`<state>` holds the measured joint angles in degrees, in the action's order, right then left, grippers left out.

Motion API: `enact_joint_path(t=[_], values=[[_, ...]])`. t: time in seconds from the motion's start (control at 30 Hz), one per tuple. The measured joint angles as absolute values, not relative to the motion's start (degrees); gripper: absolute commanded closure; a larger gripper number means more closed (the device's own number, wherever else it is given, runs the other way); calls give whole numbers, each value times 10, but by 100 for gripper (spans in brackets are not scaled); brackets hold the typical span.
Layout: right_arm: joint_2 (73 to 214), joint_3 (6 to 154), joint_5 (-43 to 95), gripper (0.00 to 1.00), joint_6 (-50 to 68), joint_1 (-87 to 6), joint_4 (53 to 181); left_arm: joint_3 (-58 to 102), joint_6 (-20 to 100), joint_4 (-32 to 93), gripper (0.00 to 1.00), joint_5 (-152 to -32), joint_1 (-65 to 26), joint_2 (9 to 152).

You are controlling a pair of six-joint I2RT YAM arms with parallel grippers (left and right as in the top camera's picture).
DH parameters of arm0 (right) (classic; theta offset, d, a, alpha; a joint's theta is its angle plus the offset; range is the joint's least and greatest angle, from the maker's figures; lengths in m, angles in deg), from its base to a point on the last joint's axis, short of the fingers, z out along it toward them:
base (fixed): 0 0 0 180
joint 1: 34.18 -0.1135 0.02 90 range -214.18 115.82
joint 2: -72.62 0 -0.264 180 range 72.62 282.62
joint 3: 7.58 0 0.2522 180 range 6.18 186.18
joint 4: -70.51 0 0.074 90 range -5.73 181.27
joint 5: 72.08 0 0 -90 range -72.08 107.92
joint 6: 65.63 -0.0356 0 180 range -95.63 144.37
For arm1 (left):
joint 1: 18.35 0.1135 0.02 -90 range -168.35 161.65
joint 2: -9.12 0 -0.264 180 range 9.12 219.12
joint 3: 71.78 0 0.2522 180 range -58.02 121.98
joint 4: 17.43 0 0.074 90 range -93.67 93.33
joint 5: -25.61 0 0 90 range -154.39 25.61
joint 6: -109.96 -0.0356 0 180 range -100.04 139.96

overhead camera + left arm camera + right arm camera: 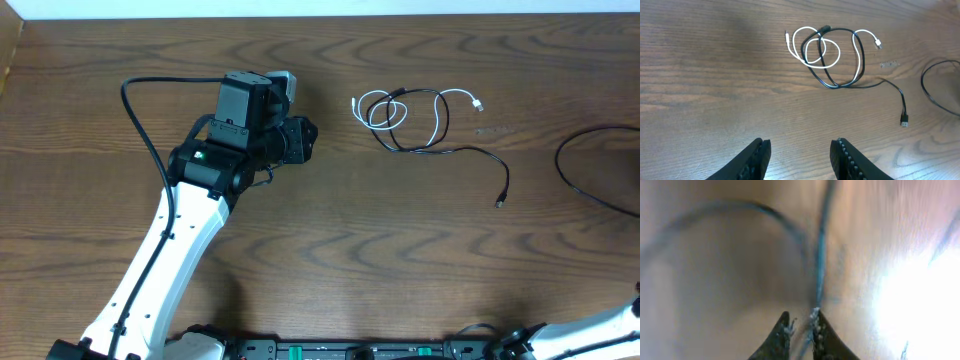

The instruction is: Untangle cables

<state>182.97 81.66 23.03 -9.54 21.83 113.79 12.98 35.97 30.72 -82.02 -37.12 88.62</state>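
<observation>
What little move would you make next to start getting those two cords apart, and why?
Probably ease the left gripper forward and down toward the tangle. Its jaws stand open and empty, short of the cords, while the white cable and black cable lie looped across each other ahead of it, untouched. The right wrist view is too blurred to judge.
</observation>
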Motion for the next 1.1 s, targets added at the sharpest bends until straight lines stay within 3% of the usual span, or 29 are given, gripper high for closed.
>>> enact_joint_path(t=[0.07, 0.33, 0.43, 0.67, 0.93, 1.1], values=[[1791, 817, 231, 65, -86, 213, 1126, 130, 360, 307, 56, -820, -371, 886], [1762, 817, 265, 63, -19, 158, 1118, 130, 360, 307, 56, -820, -371, 886], [1762, 817, 305, 57, 43, 119, 1112, 130, 360, 307, 56, -820, -371, 886], [1762, 817, 376, 47, 226, -16, 1122, 130, 360, 321, 56, -770, -372, 886], [1762, 817, 358, 41, 310, -152, 1127, 130, 360, 357, 55, -665, -372, 886], [1762, 817, 291, 41, 325, -230, 1154, 130, 358, 381, 44, -582, -372, 886]])
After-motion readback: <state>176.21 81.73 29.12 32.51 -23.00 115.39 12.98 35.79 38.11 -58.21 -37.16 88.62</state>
